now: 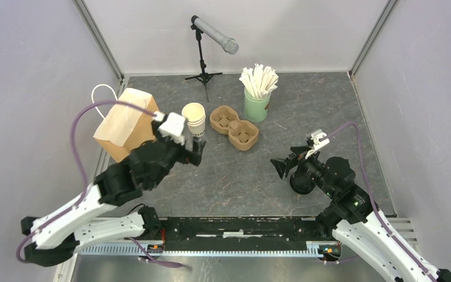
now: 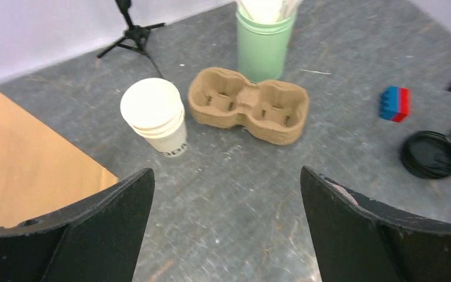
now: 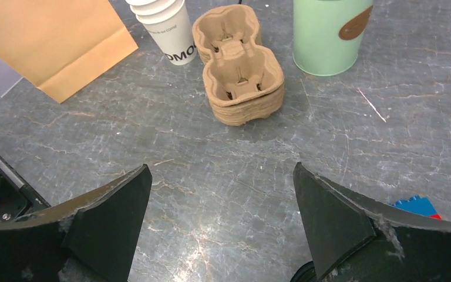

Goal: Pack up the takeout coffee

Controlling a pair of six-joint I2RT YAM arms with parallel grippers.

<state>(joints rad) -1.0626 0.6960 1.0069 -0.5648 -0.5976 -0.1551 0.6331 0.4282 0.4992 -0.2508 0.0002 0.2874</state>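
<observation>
**Jaws.** The left jaws stand wide apart and hold nothing. In the top view they hang just on the near side of the stack of lidless cream-white paper cups (image 1: 194, 117). The right jaws are also wide apart and empty, over bare grey desk (image 1: 241, 176), with the moulded brown pulp two-well cup carrier (image 3: 242, 70) ahead of them.

**Task item.** The takeout coffee, a lidded cup, shows in none of the three views, so I cannot give its position. The only cups visible are the stack, whose lowest cup bears dark print. It stands between the brown paper carry bag (image 1: 123, 126) and the carrier. A loose round black plastic lid (image 2: 433, 155) lies well apart to the right, near a small blue-and-red block (image 2: 394, 103). A pale green tumbler of white sticks (image 1: 256, 104) stands just behind the carrier.

**Assessment.** Packing has not begun. The likely first step is to secure a cup.

**Recommendations.**
- Approach the cup from the side and grip the wall below the rim.
- Grip lightly, since paper walls should buckle easily.
- Nested cups may lift together, so check that they separate.
- Keep the cup upright throughout.
- Keep clear of the tumbler and the carrier while reaching.
- I cannot tell whether the bag's mouth is open. Check this before lowering anything in.
</observation>
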